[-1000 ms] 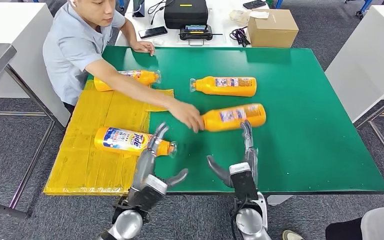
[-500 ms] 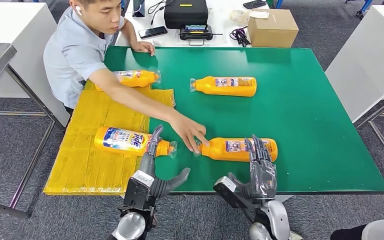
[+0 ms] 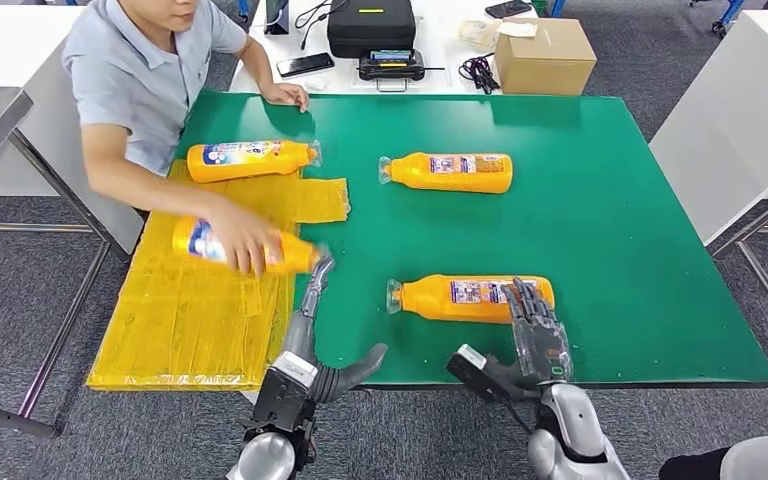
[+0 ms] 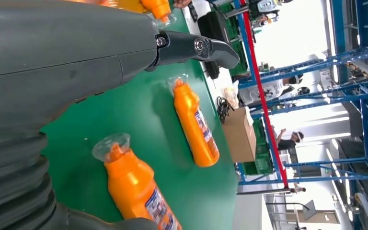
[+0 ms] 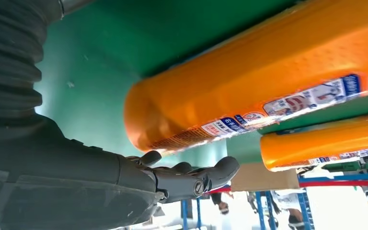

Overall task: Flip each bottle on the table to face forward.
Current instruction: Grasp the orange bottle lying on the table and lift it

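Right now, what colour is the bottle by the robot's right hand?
Orange, with a white-and-blue label; the bottle shows best in the head view.

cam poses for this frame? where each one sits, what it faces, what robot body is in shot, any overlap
Head view: high on the body, looking forward and down at the green table; both arms, left hand, right hand.
Left wrist view: behind the left hand, facing across the table.
Right wrist view: behind the right hand, close on the near bottle.
Shared: all three show the near bottle.
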Controlling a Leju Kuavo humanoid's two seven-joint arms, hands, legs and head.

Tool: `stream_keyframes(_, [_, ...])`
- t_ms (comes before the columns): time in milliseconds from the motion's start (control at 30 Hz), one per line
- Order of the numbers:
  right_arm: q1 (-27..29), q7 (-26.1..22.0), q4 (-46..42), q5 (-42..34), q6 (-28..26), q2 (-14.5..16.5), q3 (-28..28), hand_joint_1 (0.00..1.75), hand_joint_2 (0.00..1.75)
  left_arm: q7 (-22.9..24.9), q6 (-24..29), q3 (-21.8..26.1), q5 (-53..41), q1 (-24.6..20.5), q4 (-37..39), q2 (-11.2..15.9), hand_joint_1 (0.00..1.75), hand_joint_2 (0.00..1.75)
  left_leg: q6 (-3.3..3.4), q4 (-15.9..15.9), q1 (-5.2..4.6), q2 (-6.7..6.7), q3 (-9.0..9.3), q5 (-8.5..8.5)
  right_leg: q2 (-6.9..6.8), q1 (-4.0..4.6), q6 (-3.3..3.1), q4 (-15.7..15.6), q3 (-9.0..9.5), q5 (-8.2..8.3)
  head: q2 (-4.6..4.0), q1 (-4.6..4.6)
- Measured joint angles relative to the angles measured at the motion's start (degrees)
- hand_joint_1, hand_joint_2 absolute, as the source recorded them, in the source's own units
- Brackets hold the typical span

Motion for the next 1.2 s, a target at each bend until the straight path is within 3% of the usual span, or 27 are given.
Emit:
stream_keyframes(200, [-5.49, -0.39, 4.67, 2.09, 0.29, -0.07, 1.53, 0.0, 1.75, -0.3, -0.12, -1.17, -0.01, -0.17, 0.0, -0.02, 0.0, 1.75, 0.0, 0.01, 0.0, -0.03, 0.01, 0.01, -0.01, 0.0, 0.0, 0.0, 0.0, 0.0, 0.0, 0.0])
stream_keyframes(567, [-9.89, 1.38, 9.74, 4.12, -1.21, 0.24, 5.41, 0.0, 1.75, -0.53, 0.86, -1.69, 0.0, -0.73, 0.0, -0.02, 0.0, 1.75, 0.0, 0.0, 0.01, -0.04, -0.01, 0.01, -0.01, 0.0, 0.0, 0.01, 0.0, 0.0, 0.0, 0.0])
stream_keyframes(733, [-11.5, 1.99, 12.75, 3.57, 1.04, 0.38, 6.08, 0.0, 1.75, -0.09, 0.38, -1.85, -0.42, -0.83, 0.0, -0.01, 0.0, 1.75, 0.0, 0.01, 0.0, -0.03, 0.0, 0.01, -0.01, 0.0, 0.0, 0.01, 0.01, 0.0, 0.0, 0.0])
stream_keyframes(933, [-14.62, 6.32, 15.37, 6.07, 3.94, 0.37, 7.07, 0.0, 1.75, 0.87, 0.22, -2.28, -1.58, -0.86, 0.0, 0.02, 0.0, 1.75, 0.0, 0.01, 0.0, -0.02, 0.04, 0.01, -0.01, 0.0, 0.0, 0.0, 0.02, 0.0, 0.0, 0.0])
stream_keyframes(1200, [-17.08, 7.23, 17.27, 5.9, 6.1, 0.37, 7.64, 0.0, 1.75, 1.41, -0.23, -2.28, -2.34, -0.85, 0.0, 0.03, 0.0, 1.75, 0.0, 0.01, 0.0, -0.03, 0.03, 0.02, -0.01, 0.0, 0.0, 0.01, 0.02, 0.01, 0.0, 0.0])
